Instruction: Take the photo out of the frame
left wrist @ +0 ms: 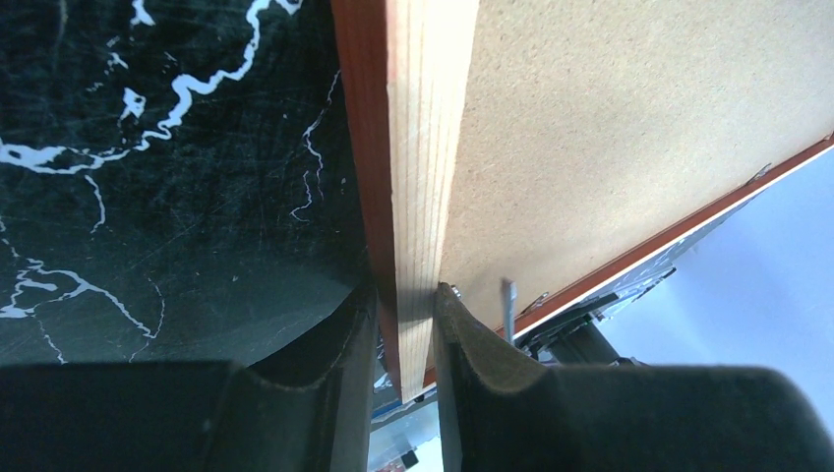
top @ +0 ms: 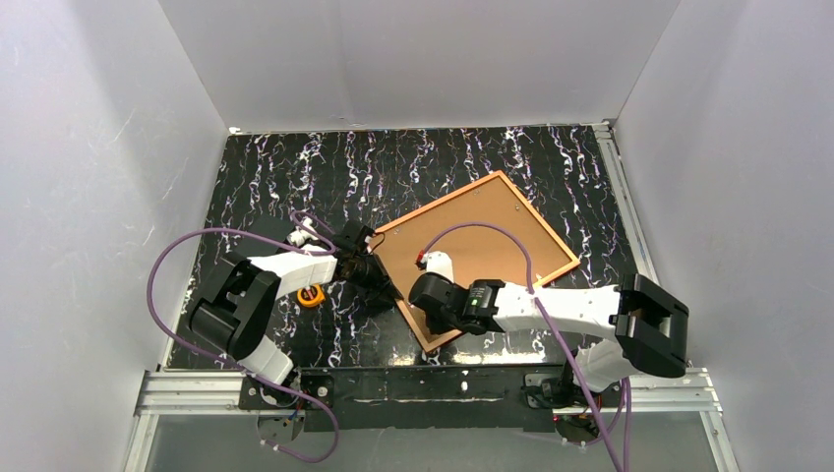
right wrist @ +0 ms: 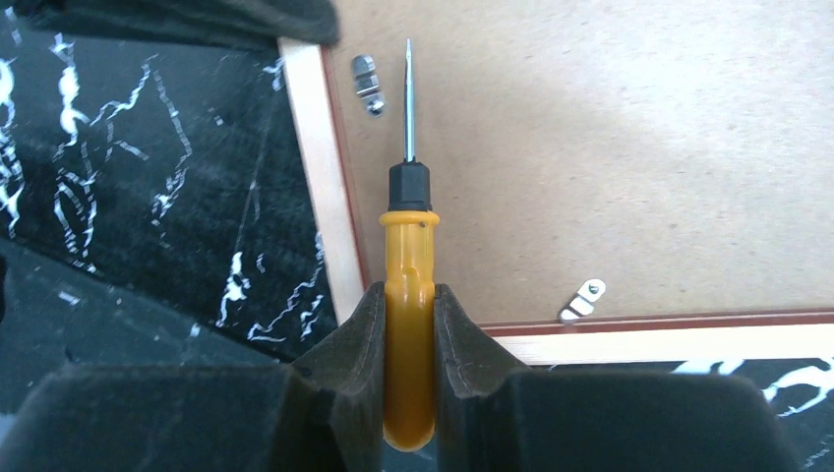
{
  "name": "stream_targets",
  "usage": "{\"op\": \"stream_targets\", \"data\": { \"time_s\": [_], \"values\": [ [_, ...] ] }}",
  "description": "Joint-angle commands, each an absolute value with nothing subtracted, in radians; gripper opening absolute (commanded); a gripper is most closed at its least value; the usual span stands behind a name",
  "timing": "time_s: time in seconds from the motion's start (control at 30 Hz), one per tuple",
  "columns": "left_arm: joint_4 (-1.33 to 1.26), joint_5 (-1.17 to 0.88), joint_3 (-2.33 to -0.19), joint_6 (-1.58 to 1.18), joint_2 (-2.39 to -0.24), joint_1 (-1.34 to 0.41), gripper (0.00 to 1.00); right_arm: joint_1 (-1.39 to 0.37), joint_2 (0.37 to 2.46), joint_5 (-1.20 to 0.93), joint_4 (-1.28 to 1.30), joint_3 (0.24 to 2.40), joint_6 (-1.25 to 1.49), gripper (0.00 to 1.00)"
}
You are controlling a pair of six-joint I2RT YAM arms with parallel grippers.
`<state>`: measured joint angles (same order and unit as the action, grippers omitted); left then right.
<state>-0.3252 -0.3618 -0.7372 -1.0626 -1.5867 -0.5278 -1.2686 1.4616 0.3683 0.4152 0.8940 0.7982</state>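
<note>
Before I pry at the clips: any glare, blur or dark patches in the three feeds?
Top view: even light, sharp, no glare on the frame. Left wrist: the fingers pinching the frame are dark and soft, close to the lens; the wall behind is washed pale. Right wrist: screwdriver tip and both clips crisp; a mild bright patch on the photo back hides nothing.

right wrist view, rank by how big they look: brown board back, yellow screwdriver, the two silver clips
1. flat brown board back of the photo, which fills most of the view
2. yellow-handled screwdriver, enlarged by being nearest the camera
3. lower small silver metal clip and upper small silver metal clip: alike, unranked
</note>
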Motion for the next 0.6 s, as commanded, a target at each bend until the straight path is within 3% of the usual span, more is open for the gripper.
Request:
{"op": "stream_targets", "data": {
  "time_s": [0.0,0.23,0.37,0.43,0.5,0.57],
  "values": [
    [-0.122,-0.152,-0.662,-1.006,-1.652,-0.532,0.00,-1.251,1.469,0.451,0.458,0.923,0.820,0.01],
    [-0.089,-0.172,-0.707,-0.963,-1.662,-0.532,0.00,-1.253,1.362,0.418,0.477,0.914,0.766,0.01],
    [0.055,-0.170,-0.821,-0.830,-1.697,-0.531,0.21,-1.252,1.223,0.459,0.553,0.872,0.731,0.01],
    [0.114,-0.165,-0.874,-0.778,-1.722,-0.529,0.25,-1.248,1.134,0.487,0.596,0.842,0.729,0.01],
    [0.169,-0.175,-0.930,-0.731,-1.763,-0.517,0.24,-1.243,1.053,0.503,0.635,0.804,0.740,0.01],
    [0.210,-0.189,-0.982,-0.687,-1.805,-0.503,0.16,-1.238,0.970,0.512,0.674,0.768,0.762,0.01]
  ]
}}
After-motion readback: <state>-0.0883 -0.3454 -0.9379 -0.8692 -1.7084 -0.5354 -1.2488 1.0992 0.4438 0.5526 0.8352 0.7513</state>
